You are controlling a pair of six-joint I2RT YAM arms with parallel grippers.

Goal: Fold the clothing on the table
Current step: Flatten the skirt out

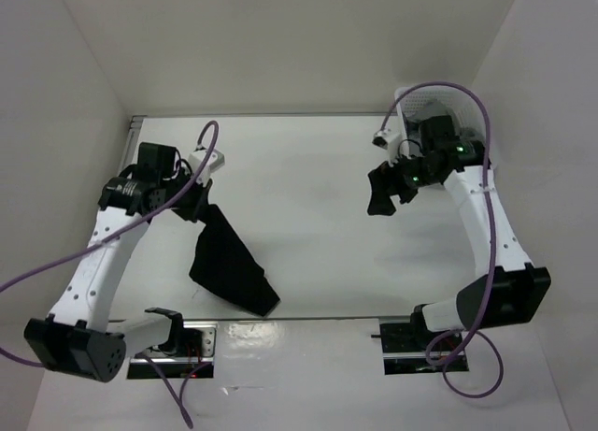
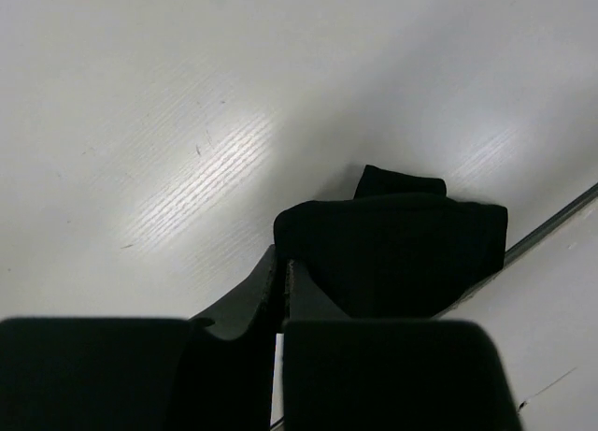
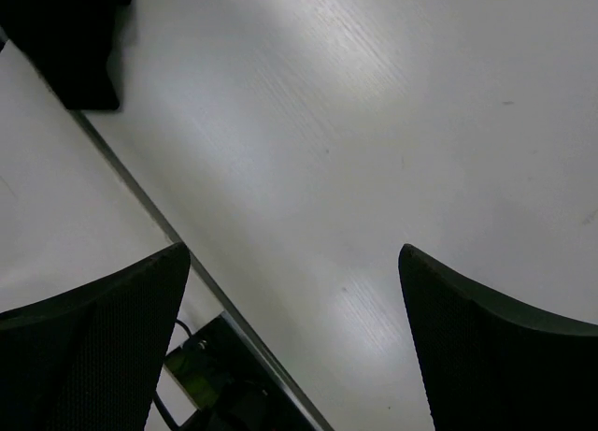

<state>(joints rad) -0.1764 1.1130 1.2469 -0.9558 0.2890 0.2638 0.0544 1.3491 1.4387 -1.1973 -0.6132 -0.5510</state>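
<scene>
The left gripper [image 1: 199, 207] is clenched on the clothing [image 1: 231, 263]. In the left wrist view, its fingers [image 2: 266, 295] are pressed flat together, with the black cloth [image 2: 392, 253] bunched at and just past their tips. From that pinch the clothing falls away toward the arm bases. One end is drawn up into a narrow peak at the fingers. The rest widens into a crumpled dark strip lying on the table [image 1: 299, 169], its far corner near the table's near edge. Beyond the cloth in the wrist view, the rail [image 2: 551, 223] cuts across on a slant. Nothing lies between this gripper and the bare white surface around it.

Well apart, across the table, the right gripper [image 1: 385, 195] hangs released and holds nothing. In its own camera the two fingers [image 3: 103, 342] stand wide, with table, the rail and part of a dark arm base showing between them. The rail [image 3: 140, 193] runs diagonally past the left finger. A dark shape sits at the top corner of that view, on the far side of the rail; it cannot be told whether this is the clothing. Just behind this gripper's wrist, against the back corner, stands a white slotted basket [image 1: 434, 102], partly hidden by the arm.
</scene>
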